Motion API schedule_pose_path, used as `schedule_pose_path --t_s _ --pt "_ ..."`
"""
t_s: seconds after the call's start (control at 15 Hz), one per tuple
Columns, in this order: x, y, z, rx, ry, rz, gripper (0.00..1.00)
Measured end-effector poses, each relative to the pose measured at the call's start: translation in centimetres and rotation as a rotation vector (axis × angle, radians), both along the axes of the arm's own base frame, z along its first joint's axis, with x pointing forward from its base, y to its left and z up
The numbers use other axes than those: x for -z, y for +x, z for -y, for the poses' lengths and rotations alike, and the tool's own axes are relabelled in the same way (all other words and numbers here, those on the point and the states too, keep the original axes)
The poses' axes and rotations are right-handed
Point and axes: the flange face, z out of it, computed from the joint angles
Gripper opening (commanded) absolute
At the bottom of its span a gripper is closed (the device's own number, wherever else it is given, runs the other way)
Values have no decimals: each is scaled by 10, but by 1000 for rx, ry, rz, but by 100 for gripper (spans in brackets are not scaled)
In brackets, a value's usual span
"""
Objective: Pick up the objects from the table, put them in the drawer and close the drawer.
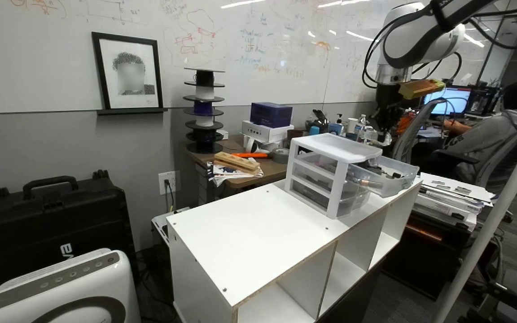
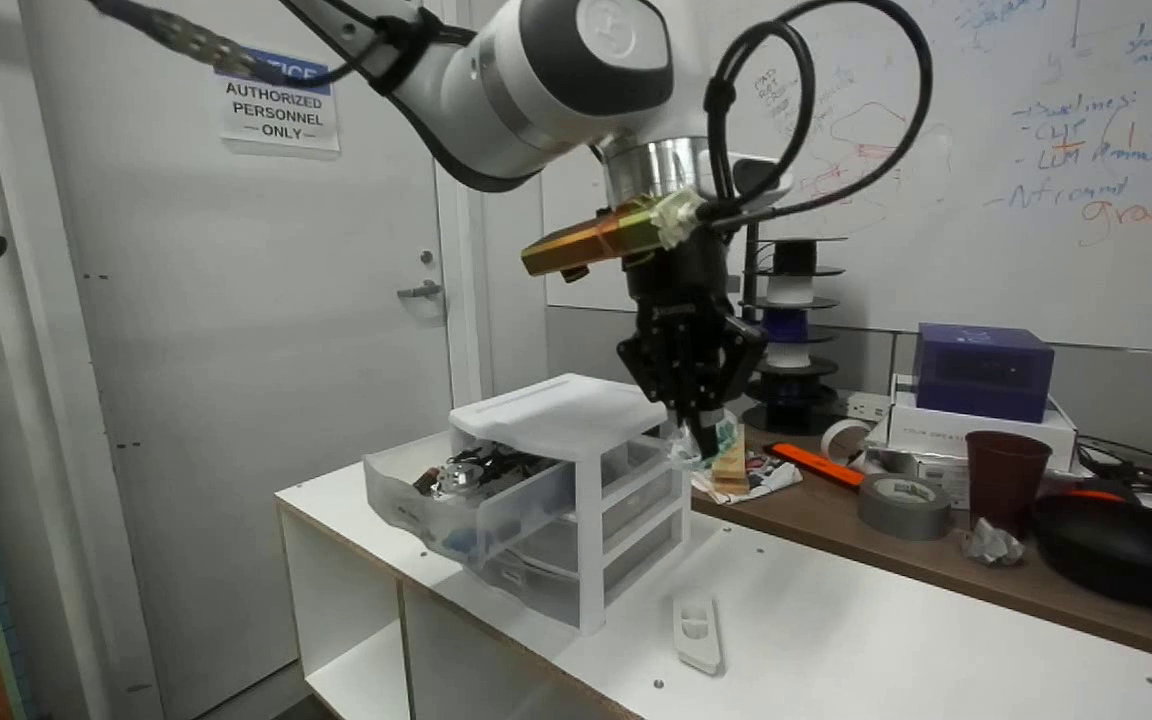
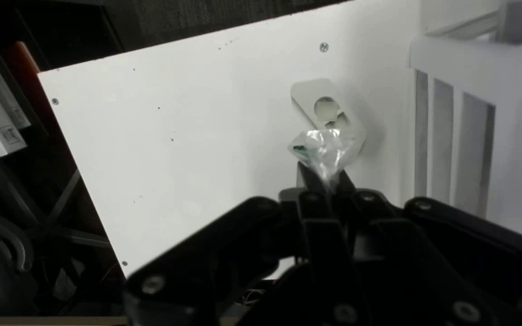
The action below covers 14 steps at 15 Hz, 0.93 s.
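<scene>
One crumpled clear wrapper (image 3: 322,147) is pinched in the gripper (image 3: 328,181) above the table (image 3: 188,136) — stowing seems in hand. Next probably comes a lift over the drawer unit (image 2: 566,415) standing between, to the open, cluttered drawer (image 2: 406,510) at left in an exterior view; a pale piece (image 2: 698,645) lies right of the unit

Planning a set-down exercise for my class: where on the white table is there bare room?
In the wrist view, the table is bare from the pale holder leftward to the table's end. Crowded: around the drawer unit, with the holder beside it, the gripper holding a clear wrapper nearby, and an open drawer jutting.
</scene>
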Motion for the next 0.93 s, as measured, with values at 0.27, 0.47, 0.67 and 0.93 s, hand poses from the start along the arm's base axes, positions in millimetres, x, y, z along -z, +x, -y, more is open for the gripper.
schedule_pose_path --t_s 0.27,0.47,0.67,0.93 --pt "-32 -46 -32 -90 -49 -2 5" --pt "-53 -75 -61 -174 -50 14 5" --pt "-58 -96 -95 -294 -44 6 6" --pt "-37 -94 -130 -456 -47 74 6"
